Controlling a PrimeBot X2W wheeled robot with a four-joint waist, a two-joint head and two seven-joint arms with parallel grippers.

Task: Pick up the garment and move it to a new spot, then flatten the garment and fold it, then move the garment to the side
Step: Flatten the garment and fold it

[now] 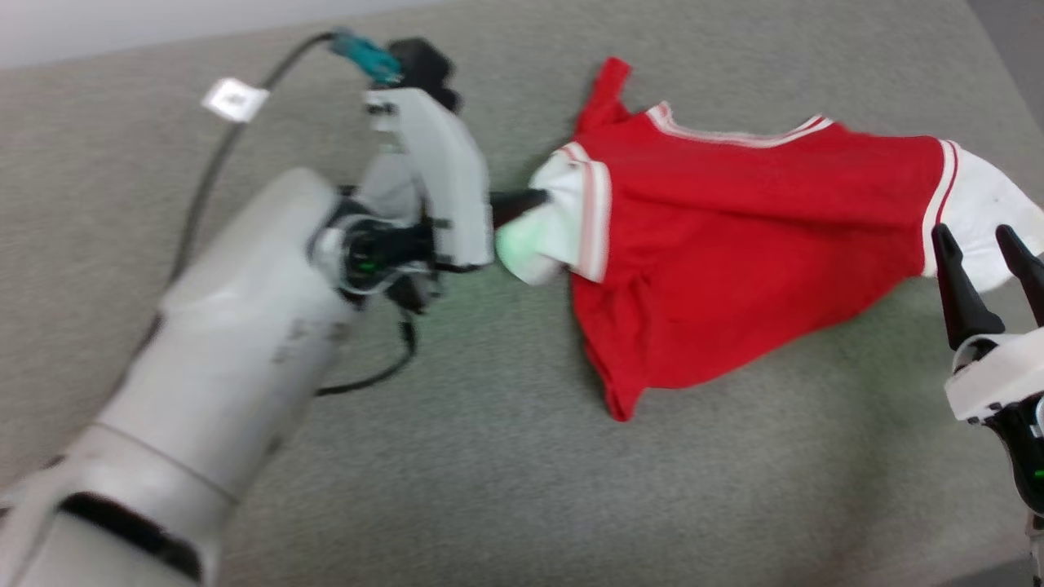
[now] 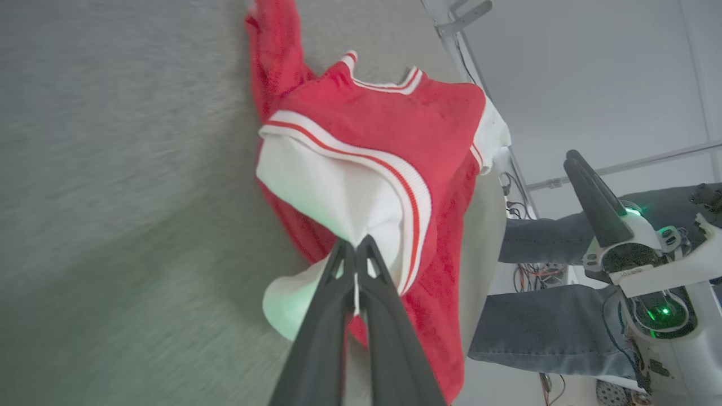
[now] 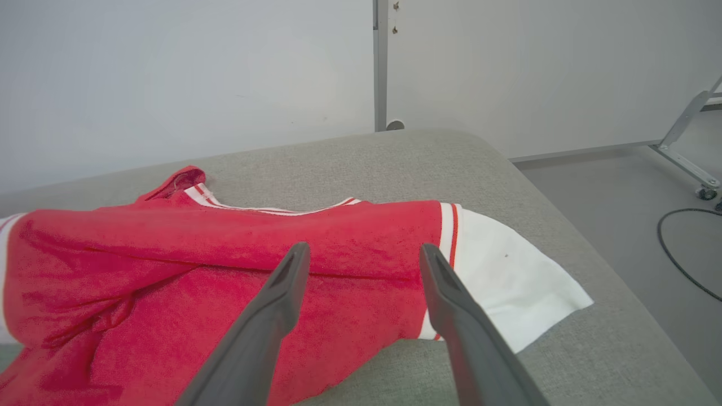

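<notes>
The garment (image 1: 734, 244), a red jersey w/ white sleeves, lies spread across the grey padded bench (image 1: 489, 489). Its collar trim (image 1: 734, 134) is on the far side from me. The red body is creased and bunched, and its lower edge comes to a point on the near side.

The left sleeve (image 1: 563, 224) is pinched in my left claw (image 1: 534, 200). The fingers are clamped tight on the white cloth and reach in from the left, approx level w/ the bench. In the left wrist view the fabric gathers to a peak right at the tips, w/ the striped seam arcing just beyond. A green glow falls on the sleeve's loose end.

The right sleeve (image 1: 987, 208) lies flat near the bench's rounded corner. My right claw (image 1: 972, 236) stands wide apart w/ nothing btwn the fingers, which point away from me. In the head view the tips overlap that sleeve's near edge. In the right wrist view the fingers straddle the red body just beside the striped seam. I can't tell if the tips touch the cloth or sit above it.

Further out, a black cable (image 1: 212, 171) w/ a white tag (image 1: 235, 99) trails over the bench behind my left arm. In the left wrist view a person's legs in jeans (image 2: 541, 332) show past the bench edge. In the right wrist view there is a pale wall (image 3: 169, 84), plus a dark floor cable (image 3: 677, 254).
</notes>
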